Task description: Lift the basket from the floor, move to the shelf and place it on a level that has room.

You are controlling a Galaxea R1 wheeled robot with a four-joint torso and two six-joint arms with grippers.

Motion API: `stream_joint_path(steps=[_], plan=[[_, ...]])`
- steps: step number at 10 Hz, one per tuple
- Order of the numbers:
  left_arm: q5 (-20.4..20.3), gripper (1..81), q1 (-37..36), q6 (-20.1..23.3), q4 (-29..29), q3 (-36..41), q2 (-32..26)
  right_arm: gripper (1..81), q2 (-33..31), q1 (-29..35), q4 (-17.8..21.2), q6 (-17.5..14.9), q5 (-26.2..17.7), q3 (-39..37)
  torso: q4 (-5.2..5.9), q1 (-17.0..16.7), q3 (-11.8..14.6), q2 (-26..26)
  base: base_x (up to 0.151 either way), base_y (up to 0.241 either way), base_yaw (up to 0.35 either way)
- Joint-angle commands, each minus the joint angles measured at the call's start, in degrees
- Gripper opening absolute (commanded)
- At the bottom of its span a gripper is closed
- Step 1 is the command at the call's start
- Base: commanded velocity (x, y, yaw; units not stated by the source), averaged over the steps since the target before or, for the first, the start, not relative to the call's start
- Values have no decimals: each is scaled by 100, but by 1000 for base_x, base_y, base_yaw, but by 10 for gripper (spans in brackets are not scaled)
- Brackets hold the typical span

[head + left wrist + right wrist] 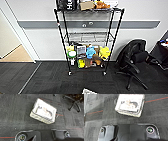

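Whether the jaws of either gripper are apart or together cannot be told: both wrist views show just the robot's dark plate above the carpet, with no fingers to make out.

Beyond that plate in the left wrist view, the basket (43, 111) sits on the floor (15, 112), upright and turned at an angle to the carpet's stripes. Its beige woven sides, white rim and the printed picture inside are plain to see. A thin red line (60, 115) on the carpet runs out from beside one of its ends. In the right wrist view the same basket (130, 104) lies past the plate, nothing touching it, with carpet clear between the two. In the head view a pale corner of it (89, 91) shows at the bottom edge, on the floor in front of the shelf (87, 40).

The shelf stands against the white wall (140, 12) on its casters. Its top tier carries a dark box and other items; the level (87, 37) second from the top looks bare; the lower tiers are packed with colourful things (87, 53). A black office chair (132, 60) stands on the carpet near the shelf's right side. Tan wooden flooring (17, 55) shows through a doorway at left.
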Motion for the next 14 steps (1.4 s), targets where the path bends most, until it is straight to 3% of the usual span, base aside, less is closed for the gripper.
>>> stream_joint_path(steps=[1, 7, 8, 9, 11, 14], plan=[[224, 811, -314, 14, 80, 70, -68, 811, -49, 321, -43, 9, -231, 12, 0, 0, 0, 0, 0, 0, 0], [356, 811, -59, -145, -192, 43, -139, 811, -23, 321, -16, 9, -231, -32, 0, -2, 0, 0, 0, 0, 0], [365, 811, -67, -206, -341, 61, -183, 811, -5, 321, -16, 9, -231, -32, 0, 367, 0, -575, 0, 0, 0], [374, 811, -59, -224, -412, 70, -200, 811, 12, 286, 1, 18, -231, -32, 0, 382, 0, -599, 0, 0, 0], [795, 811, -85, -347, -412, 78, -183, 811, 30, 190, -16, 18, -231, -32, 0, 549, 0, -875, 0, 0, 0], [927, 811, -120, -347, -403, 219, -227, 811, 21, 119, 27, 27, -231, -32, 0, 922, 0, -1463, 0, 0, 0]])
